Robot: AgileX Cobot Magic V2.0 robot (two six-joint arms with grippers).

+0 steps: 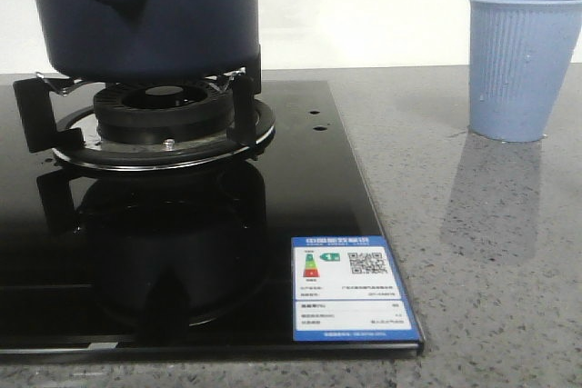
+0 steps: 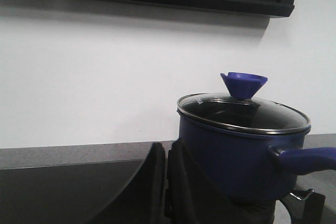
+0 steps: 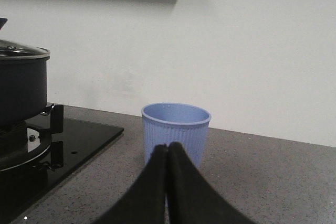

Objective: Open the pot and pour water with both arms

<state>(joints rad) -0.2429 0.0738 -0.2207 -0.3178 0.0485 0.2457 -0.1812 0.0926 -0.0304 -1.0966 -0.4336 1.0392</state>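
The left hand (image 2: 165,182) is closed, its two dark fingers pressed together and holding nothing, low beside the pot (image 2: 239,156). The right hand (image 3: 167,182) is closed and empty too, low over the worktop (image 3: 273,182), pointing at the light-blue ribbed cup (image 3: 176,132). The pot stands on the burner (image 1: 164,111) of the black hob (image 1: 309,188), glass lid (image 2: 241,111) on.

On the near right corner of my black glass hob (image 1: 300,188) sits a blue-edged white sticker (image 1: 351,289). I make out a heading of Chinese characters too small to read, a coloured arrow scale, a green tag bearing "1", a QR code and rows of fine print that stay illegible. Nothing else carries readable writing.
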